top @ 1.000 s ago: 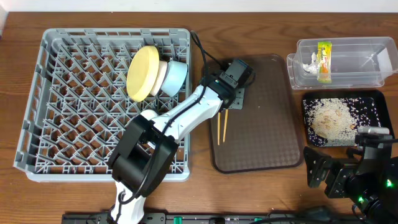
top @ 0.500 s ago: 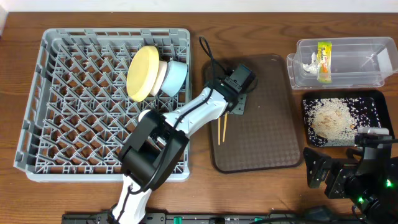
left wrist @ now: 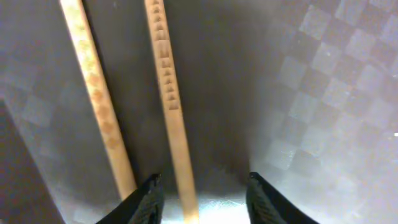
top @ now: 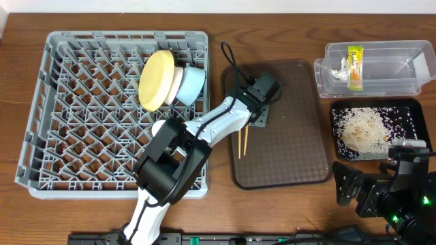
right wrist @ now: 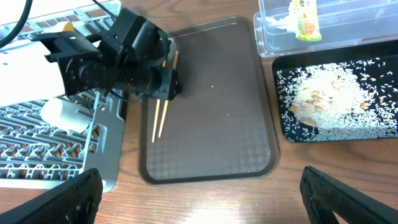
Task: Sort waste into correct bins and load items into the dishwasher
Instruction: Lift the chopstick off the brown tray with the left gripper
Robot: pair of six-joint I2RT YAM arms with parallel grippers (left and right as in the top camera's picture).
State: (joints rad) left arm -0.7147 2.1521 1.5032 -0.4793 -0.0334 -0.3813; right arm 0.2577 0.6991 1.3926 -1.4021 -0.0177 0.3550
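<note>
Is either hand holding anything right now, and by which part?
Nothing is gripped yet. The left hand straddles one chopstick with gaps both sides; the second chopstick runs under one finger. The right hand is open, empty.

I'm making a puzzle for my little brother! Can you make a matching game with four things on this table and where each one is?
Things:
1. yellow plate
2. snack wrapper
3. rice scraps
4. chopsticks

Places:
A. in the clear tub
B. lying on the brown tray
C. standing in the grey rack
D. in the black tray

Pairs: 1-C, 2-A, 3-D, 4-B.
</note>
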